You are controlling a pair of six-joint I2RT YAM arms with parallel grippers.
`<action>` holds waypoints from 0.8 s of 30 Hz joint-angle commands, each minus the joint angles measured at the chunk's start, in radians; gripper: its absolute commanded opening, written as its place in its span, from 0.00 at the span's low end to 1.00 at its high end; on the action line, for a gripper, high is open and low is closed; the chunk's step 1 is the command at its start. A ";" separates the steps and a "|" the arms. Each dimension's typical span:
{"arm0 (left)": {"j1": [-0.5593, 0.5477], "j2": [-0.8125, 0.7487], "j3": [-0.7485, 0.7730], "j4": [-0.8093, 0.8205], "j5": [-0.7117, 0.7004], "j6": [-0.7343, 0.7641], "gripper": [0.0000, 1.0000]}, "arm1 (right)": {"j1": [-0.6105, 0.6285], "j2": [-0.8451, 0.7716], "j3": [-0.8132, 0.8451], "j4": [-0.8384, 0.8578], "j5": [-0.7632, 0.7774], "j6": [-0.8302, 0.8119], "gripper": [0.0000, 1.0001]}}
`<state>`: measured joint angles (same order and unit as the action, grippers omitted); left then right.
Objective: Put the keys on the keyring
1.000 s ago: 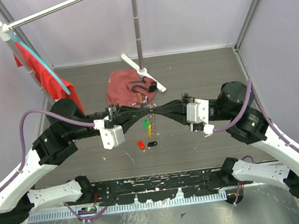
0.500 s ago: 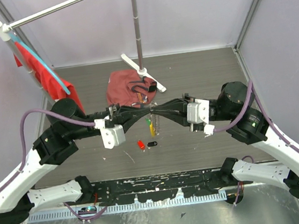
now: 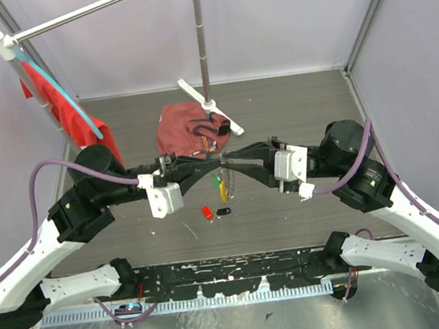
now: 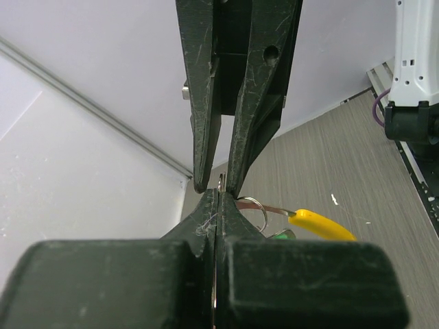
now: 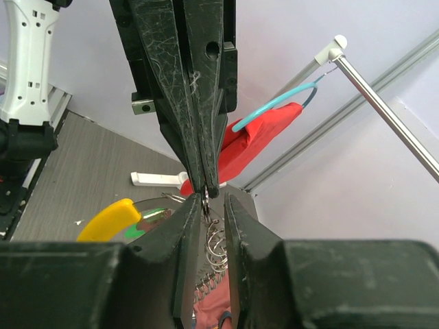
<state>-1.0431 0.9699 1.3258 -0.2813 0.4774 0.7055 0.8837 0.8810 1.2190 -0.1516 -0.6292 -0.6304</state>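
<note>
At mid-frame the right hand [image 5: 208, 203] has just sprung apart, leaving the thin silvery coiled-wire keyring [image 5: 217, 245] hanging from the clenched left hand [image 4: 217, 194] alone, apparently a completed handover.

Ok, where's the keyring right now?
In the top view it is at mid-table: the keyring dangles where the two arms' fingertips meet, pinched by the left gripper, just nearer the arms than the maroon cloth.

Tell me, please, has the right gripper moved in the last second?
Yes: the right gripper has opened, its far finger swinging toward the stand's white foot.
</note>
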 commanded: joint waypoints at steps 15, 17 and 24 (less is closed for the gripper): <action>-0.002 -0.029 -0.014 0.048 0.010 0.010 0.00 | 0.006 -0.012 0.043 0.012 0.021 -0.017 0.14; -0.003 -0.028 -0.013 0.047 0.011 0.010 0.00 | 0.006 -0.011 0.044 0.019 0.014 -0.012 0.07; -0.003 -0.024 -0.010 0.038 0.013 0.009 0.00 | 0.005 -0.006 0.046 0.032 0.002 -0.002 0.01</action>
<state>-1.0435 0.9543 1.3258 -0.2810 0.4808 0.7090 0.8845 0.8810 1.2194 -0.1810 -0.6083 -0.6483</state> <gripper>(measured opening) 0.007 0.027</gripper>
